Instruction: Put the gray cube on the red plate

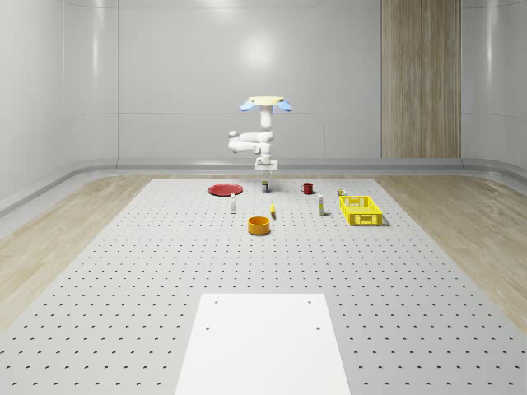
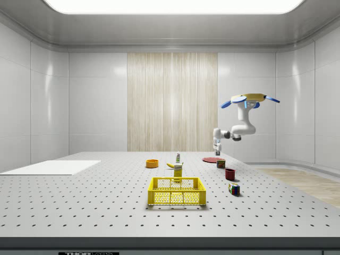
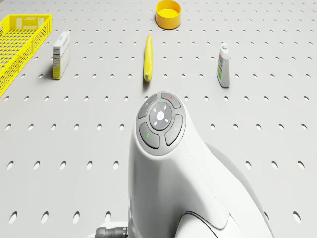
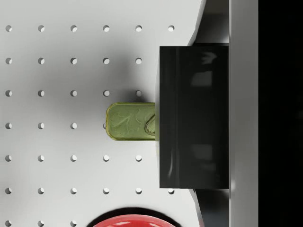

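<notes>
The gray cube (image 4: pixel 194 116) is gripped in the gripper (image 4: pixel 213 117), the pale fingers (image 4: pixel 213 28) narrowed onto two opposite faces of the block, which is held in the air above the perforated table (image 1: pixel 123 271).

Straight beneath the gripper (image 1: pixel 265 168) a green tin (image 4: pixel 130 121) lies on the table, partly covered by the cube in the wrist view. The red plate (image 1: pixel 224 189) rests on the table lower than the gripper and to its left in the whole-scene view, near the tin but not under the cube; its rim (image 4: pixel 125 221) shows at the edge of the wrist view.

On the gripper's other side in the whole-scene view stands a red mug (image 1: pixel 307 188), with a yellow basket (image 1: pixel 361 210) farther off that way. Nearer the whole-scene camera than the gripper lie a banana (image 3: pixel 147 58), a small bottle (image 3: pixel 224 65), a carton (image 3: pixel 61 55) and an orange bowl (image 1: pixel 259 225). A multicolored puzzle cube (image 2: pixel 234 188) sits to the right of the basket in the side view.

The drone (image 1: pixel 265 103) hovers over the far end of the table, above the tin, its white arm (image 2: pixel 241 127) bending down so that the gripper (image 2: pixel 217 152) hangs well above the tabletop.
</notes>
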You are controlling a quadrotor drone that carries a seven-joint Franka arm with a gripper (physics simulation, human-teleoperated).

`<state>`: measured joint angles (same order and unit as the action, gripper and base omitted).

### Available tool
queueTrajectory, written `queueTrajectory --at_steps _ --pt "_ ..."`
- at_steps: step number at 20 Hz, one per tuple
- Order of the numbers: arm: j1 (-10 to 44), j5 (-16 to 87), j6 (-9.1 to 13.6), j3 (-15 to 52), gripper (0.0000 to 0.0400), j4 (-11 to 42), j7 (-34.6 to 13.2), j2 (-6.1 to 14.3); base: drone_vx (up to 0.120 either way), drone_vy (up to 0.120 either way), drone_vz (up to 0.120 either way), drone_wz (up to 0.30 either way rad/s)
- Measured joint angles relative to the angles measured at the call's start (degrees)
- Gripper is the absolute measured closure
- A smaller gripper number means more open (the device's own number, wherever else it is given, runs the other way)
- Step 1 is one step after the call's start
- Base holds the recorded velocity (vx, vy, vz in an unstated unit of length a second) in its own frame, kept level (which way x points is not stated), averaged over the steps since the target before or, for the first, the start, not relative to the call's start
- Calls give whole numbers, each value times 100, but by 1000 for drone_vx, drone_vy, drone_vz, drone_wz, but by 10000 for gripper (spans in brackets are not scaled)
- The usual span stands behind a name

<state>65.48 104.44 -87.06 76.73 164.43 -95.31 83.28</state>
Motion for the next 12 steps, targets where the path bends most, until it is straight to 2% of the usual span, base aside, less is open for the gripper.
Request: queueTrajectory --at_steps 10,12 --pt "25 -42 -94 17 150 -5 -21 101 -120 -120 0 0" --pt "30 -50 -112 20 150 -6 -24 119 -40 -120 0 0"
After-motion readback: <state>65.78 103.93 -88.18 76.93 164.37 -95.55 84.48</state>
